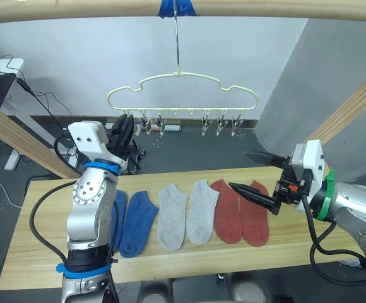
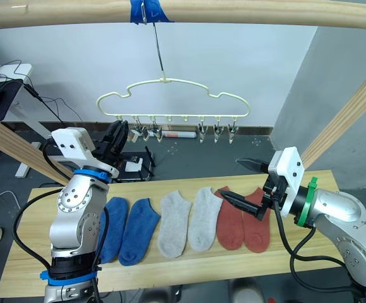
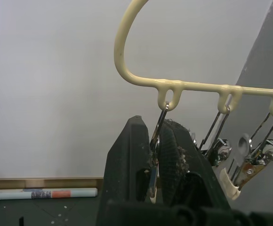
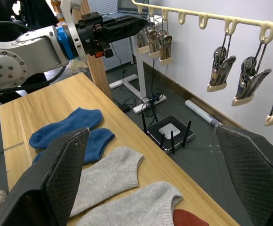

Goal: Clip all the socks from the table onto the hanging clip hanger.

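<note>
Socks (image 1: 189, 213) lie low in the frame, long ways up-and-down, red pair just under the released right pincer (image 1: 253, 172); left pincer (image 1: 125, 130) is clenched on a hanger clip (image 3: 154, 155).

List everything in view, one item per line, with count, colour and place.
Blue socks: two, side by side at the left end of the row on the table.
Grey socks: two, light grey, middle of the row.
Red socks: two, brick red, right end of the row.
Table: one, light wood planks.
Clip hanger: one, cream-yellow, six metal clips, hanging on a thin hook.
Crossbar: one, wooden, blue tape at the hook.
Router: one, black, on the floor.
Left gripper: jaws shut on the leftmost clip.
Right gripper: jaws open, above the red socks.
</note>
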Available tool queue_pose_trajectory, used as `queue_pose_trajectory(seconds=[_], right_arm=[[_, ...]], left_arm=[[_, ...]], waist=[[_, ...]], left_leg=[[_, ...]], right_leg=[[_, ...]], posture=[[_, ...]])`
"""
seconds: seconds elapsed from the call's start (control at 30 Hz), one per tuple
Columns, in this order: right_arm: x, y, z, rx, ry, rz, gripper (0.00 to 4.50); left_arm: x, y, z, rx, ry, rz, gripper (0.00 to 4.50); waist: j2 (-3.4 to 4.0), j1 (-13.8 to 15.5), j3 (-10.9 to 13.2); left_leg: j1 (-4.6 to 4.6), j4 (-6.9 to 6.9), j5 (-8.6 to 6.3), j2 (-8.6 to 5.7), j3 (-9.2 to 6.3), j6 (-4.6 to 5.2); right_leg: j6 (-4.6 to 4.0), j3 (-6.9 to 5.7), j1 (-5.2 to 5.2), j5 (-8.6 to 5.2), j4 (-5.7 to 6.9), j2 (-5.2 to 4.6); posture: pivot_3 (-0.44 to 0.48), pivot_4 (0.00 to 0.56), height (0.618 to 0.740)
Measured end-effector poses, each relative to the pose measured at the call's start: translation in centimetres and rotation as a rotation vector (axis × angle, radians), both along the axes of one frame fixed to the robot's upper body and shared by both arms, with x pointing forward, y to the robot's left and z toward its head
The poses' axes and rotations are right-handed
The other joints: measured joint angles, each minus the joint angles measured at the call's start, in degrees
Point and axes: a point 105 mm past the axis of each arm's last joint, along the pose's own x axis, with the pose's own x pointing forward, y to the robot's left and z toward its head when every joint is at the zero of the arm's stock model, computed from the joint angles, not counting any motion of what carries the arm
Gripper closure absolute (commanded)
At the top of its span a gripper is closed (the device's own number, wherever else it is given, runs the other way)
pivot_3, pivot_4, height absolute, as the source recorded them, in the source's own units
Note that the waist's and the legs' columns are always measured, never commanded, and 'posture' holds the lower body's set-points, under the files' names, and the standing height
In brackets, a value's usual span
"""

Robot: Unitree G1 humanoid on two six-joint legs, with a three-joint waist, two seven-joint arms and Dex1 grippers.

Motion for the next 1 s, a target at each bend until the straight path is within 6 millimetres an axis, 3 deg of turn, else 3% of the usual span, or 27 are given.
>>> queue_pose_trajectory(seconds=[0.1,0.17,0.27,0.47,0.67,0.77,1.0], right_arm=[[0.2,-0.1,-0.5,-0.031,0.006,-0.021,0.00],[0.8,-1.0,-2.5,-0.116,0.046,-0.102,0.00],[2.1,-3.4,-7.1,-0.193,0.169,-0.314,0.00],[3.9,-5.2,-11.5,-0.303,0.174,-0.580,0.00],[2.4,-3.7,-15.2,-0.298,0.301,-0.692,0.00],[2.2,-3.1,-16.3,-0.273,0.334,-0.781,0.00],[4.0,-3.3,-16.7,-0.245,0.327,-0.946,0.00]], left_arm=[[0.0,0.0,0.0,0.005,0.001,-0.001,4.33],[-0.2,-0.1,0.0,0.022,0.000,-0.010,4.33],[-0.4,-0.1,0.2,0.061,-0.003,-0.023,4.33],[-0.8,-0.9,0.4,0.091,0.003,-0.061,4.33],[-1.1,-0.9,0.6,0.104,0.011,-0.064,4.33],[-1.2,-0.8,0.7,0.104,0.015,-0.063,4.33],[-1.3,-0.7,0.4,0.100,0.028,-0.064,4.33]], waist=[[0.00,0.0,0.0],[-0.02,0.1,0.0],[-0.11,0.2,0.1],[-0.15,0.0,0.7],[-0.08,0.2,1.0],[0.05,0.1,1.3],[0.05,0.1,1.8]], left_leg=[[0.00,0.00,0.00,0.00,0.00,0.00],[-0.01,-0.01,0.00,0.00,-0.03,0.00],[-0.02,-0.02,0.00,-0.01,0.02,-0.01],[0.01,-0.02,0.02,0.01,0.07,-0.03],[-0.07,-0.06,0.01,0.02,0.06,-0.03],[-0.09,-0.04,0.01,0.00,0.11,-0.03],[-0.09,-0.06,0.02,0.03,0.13,-0.05]], right_leg=[[0.00,0.00,0.00,0.00,0.00,0.00],[0.01,-0.03,0.00,0.00,-0.01,0.00],[0.01,0.03,-0.03,0.00,-0.01,-0.03],[0.08,0.08,-0.07,0.02,0.02,-0.03],[0.07,0.08,-0.14,0.03,0.01,-0.05],[0.14,0.15,-0.18,0.03,0.00,-0.08],[0.39,0.18,-0.26,-0.08,0.03,-0.04]], posture=[[-0.215,0.306,0.740],[-0.203,0.314,0.740],[-0.194,0.324,0.740],[-0.169,0.344,0.740],[-0.151,0.361,0.740],[-0.152,0.364,0.740],[-0.151,0.366,0.740]])
